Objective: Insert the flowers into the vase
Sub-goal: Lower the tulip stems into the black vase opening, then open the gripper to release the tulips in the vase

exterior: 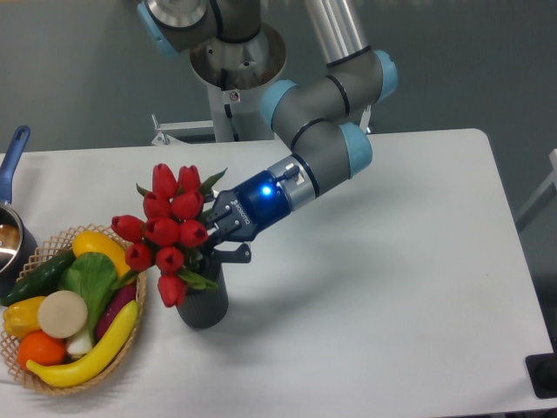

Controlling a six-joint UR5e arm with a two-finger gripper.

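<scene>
Tipping is the main risk here: the flowers [167, 235] are larger than the vase [203, 299] and are leaning out to the left over its rim, so if the gripper [215, 241] lets go while the stems are only shallowly seated, the top-heavy bunch could be dragging the vase over or sliding out toward the wicker basket [52, 380]. A sideways pull from the arm could be doing the same, since the vase is standing free on the smooth white table [392, 287]. The lowest bud is also hanging in front of the vase mouth, and it may be catching on the thick rim.

The gripper is reaching in from the right, its fingers closed around the stems just above the vase opening; how deep the stems are sitting inside is hidden by leaves and buds. The vase is standing near the left-centre of the table, just right of the basket.

The buds are looking glossy, red and egg-shaped, packed tightly with pointed green leaves. The vase is a short, dark grey cylinder with a matte ribbed wall. The basket is woven, holding rounded, waxy-looking fruit and vegetables. At the far left edge a metal pot [10, 246] with a blue handle is partly showing
</scene>
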